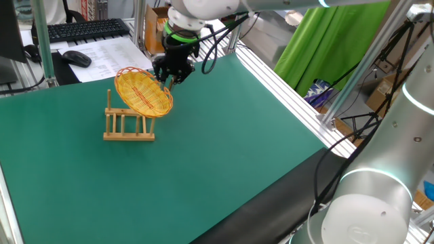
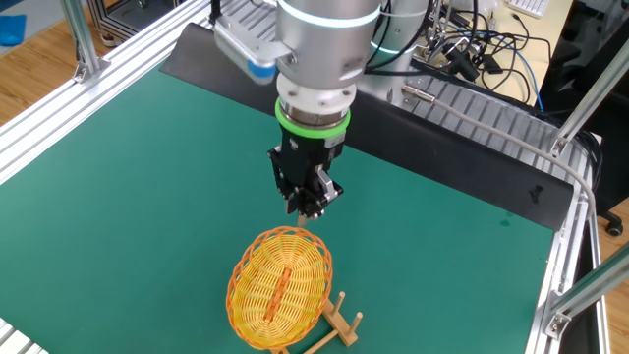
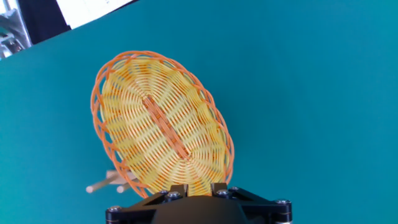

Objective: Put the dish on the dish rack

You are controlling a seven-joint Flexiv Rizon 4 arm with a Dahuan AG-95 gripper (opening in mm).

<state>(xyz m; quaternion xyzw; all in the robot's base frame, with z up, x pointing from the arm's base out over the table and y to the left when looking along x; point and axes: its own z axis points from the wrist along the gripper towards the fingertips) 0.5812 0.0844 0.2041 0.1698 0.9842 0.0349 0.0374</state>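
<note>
Hand view: dish (image 3: 163,130) tilted on dish rack (image 3: 111,182), leaning against pegs. Fixed views: dish rack (image 1: 127,125) on green table (image 1: 224,149); dish (image 1: 142,93) propped atop rack, tipped. Gripper (image 1: 169,80) pointed down, just above dish's upper rim; jaw state could not be told; contact with rim unclear.

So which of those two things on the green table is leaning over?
The oval yellow-orange woven dish: it tilts against the small light-wood peg rack, which stands upright.
</note>
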